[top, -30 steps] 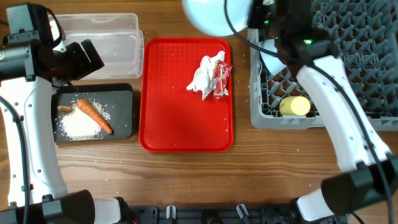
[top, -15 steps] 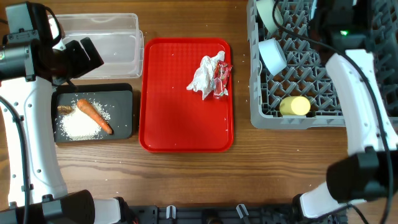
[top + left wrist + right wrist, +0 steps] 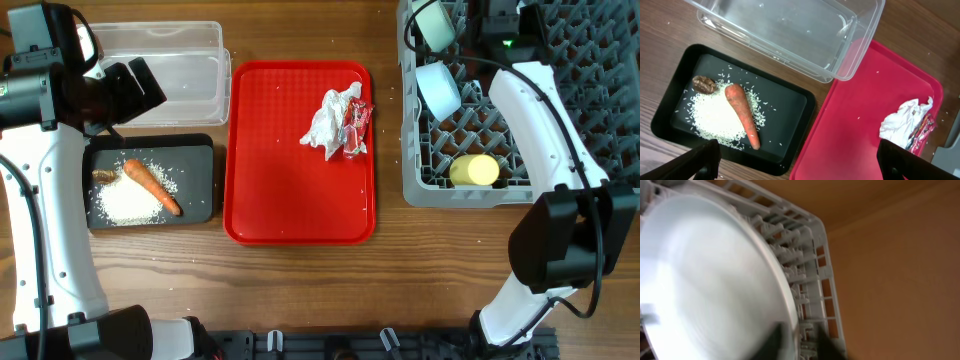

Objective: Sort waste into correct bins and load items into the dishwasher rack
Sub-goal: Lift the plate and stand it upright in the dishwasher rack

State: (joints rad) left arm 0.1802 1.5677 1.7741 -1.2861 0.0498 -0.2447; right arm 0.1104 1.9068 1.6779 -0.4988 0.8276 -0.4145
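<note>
The pale blue plate (image 3: 710, 275) fills the right wrist view and stands tilted in the grey dishwasher rack (image 3: 580, 90), right of the bowls, where my right arm mostly hides it from overhead. My right gripper (image 3: 802, 342) is opening at the plate's rim, and it shows in the overhead view (image 3: 470, 12). The white-blue bowl (image 3: 440, 88) and yellow cup (image 3: 473, 170) sit in the rack. The carrot (image 3: 742, 115), rice (image 3: 715, 117) and brown scrap (image 3: 704, 84) lie in the black tray (image 3: 790, 100). The wrappers (image 3: 338, 122) lie on the red tray (image 3: 290, 190). My left gripper (image 3: 805, 165) is open above the black tray. A pale green bowl is visible in the rack's far left corner.
The clear plastic box (image 3: 170, 65) stands beyond the black tray (image 3: 200, 160) and holds nothing I can see. The red tray lies between the bins and the rack. Bare wood runs along the front edge of the table.
My right arm has carried the plate from above the red tray's far edge over to the rack, right of the bowls, and lowered it there. The left arm has not moved.
</note>
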